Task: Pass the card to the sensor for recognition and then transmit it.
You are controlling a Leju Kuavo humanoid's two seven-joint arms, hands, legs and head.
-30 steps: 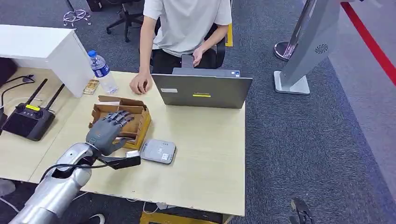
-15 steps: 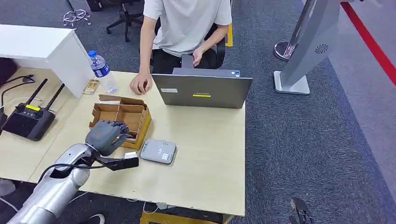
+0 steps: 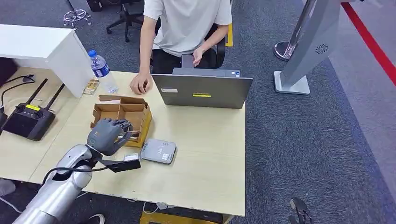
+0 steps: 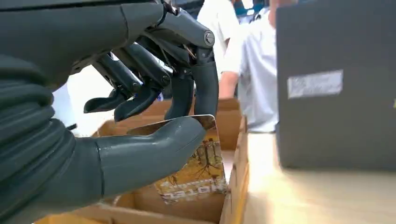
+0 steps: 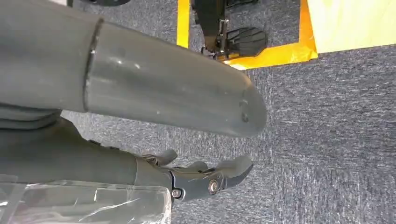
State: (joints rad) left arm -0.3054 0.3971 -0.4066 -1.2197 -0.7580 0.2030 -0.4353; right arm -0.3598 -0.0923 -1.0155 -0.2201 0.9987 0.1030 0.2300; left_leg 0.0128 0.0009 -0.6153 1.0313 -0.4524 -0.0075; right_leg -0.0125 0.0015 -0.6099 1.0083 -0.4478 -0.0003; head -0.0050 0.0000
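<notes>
— Pinching what, exactly, on the left side?

— A card (image 4: 198,170), printed in yellow and brown with some lettering too blurred to read. The left hand (image 3: 108,135) holds it between the thick grey thumb (image 4: 149,151) and the darker fingers (image 4: 205,88) curled down over its top edge. The card stands roughly upright, its lower part inside the cardboard box (image 3: 138,113).

— Where is that box?

— On the pale wooden surface (image 3: 205,149), left of centre. It is open-topped with dividers, and the hand sits at its near left part. Which compartment the card is in I cannot tell.

— And the sensor?

— A small flat grey device (image 3: 159,150) lies on the surface just to the right of the hand, near the box's near right corner.

— The right hand?

— The right hand (image 5: 205,179) hangs over dark carpet, fingers loosely curled and apart, holding nothing.

— What else is around?

— At the far edge a grey laptop (image 3: 201,91) stands with its lid's back toward the robot. A person in a white shirt (image 3: 184,23) sits behind it, one hand (image 3: 139,85) resting on the surface near a water bottle (image 3: 102,71) with a blue cap. Far left, on a neighbouring surface, a black remote controller (image 3: 28,119) with two antennas.
</notes>
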